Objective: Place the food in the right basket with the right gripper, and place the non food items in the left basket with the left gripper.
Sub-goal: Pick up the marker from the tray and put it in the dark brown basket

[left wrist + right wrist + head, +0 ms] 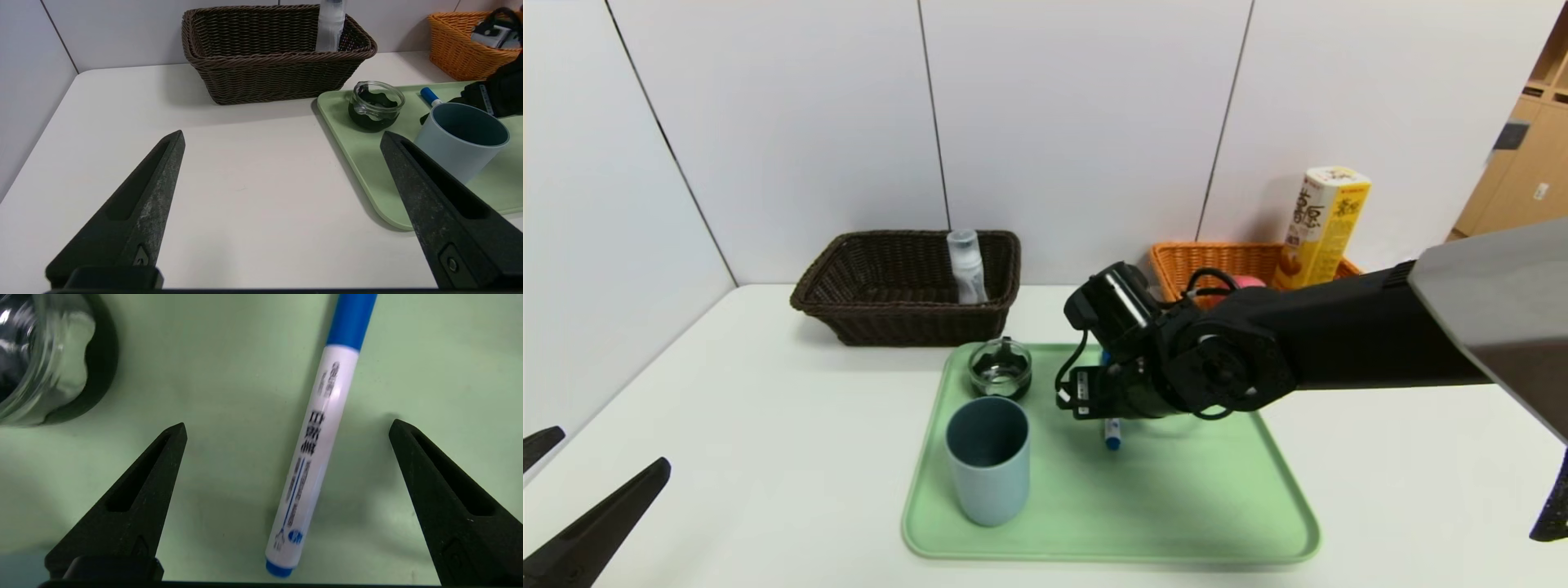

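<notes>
Marker [314, 457]: smooth white cylinder, blue cap, laid flat on the matte green tray [1176, 506].
Right gripper [286, 428]: spread wide, marker framed between its tapered black fingers, nothing gripped.
Neighbours: glass jar [1001, 367], blue-grey cup [988, 457].
Baskets: dark woven wicker [907, 286], orange wicker [1217, 261].
Left gripper [282, 139]: parked near-left, held open.
</notes>
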Robot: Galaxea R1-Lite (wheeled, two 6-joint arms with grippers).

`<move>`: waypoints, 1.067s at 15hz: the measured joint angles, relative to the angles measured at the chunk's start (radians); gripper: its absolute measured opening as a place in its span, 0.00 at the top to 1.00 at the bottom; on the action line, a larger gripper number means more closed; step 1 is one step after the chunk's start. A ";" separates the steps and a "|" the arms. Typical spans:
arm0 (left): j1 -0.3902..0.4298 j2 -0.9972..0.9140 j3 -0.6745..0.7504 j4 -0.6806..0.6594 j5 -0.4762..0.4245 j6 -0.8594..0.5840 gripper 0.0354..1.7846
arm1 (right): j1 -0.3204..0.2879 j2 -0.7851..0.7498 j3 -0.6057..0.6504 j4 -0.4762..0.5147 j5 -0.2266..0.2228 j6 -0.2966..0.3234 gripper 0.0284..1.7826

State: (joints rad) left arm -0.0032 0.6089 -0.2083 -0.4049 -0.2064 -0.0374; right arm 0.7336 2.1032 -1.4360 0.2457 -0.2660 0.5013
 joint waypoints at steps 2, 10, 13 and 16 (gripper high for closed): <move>-0.001 0.000 0.000 0.000 0.000 0.000 0.06 | -0.001 0.023 0.000 -0.008 -0.016 -0.001 0.05; -0.001 0.000 -0.003 0.000 -0.001 0.000 0.06 | -0.004 0.045 0.015 -0.047 -0.019 -0.007 0.45; -0.001 -0.001 -0.004 0.000 -0.001 0.000 0.06 | -0.003 0.037 0.028 -0.045 -0.019 -0.009 0.57; -0.001 -0.006 -0.005 0.001 -0.001 0.000 0.06 | -0.002 0.026 0.044 -0.049 -0.019 -0.009 0.89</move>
State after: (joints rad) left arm -0.0038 0.6032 -0.2134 -0.4040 -0.2077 -0.0374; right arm 0.7313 2.1287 -1.3921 0.1972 -0.2847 0.4926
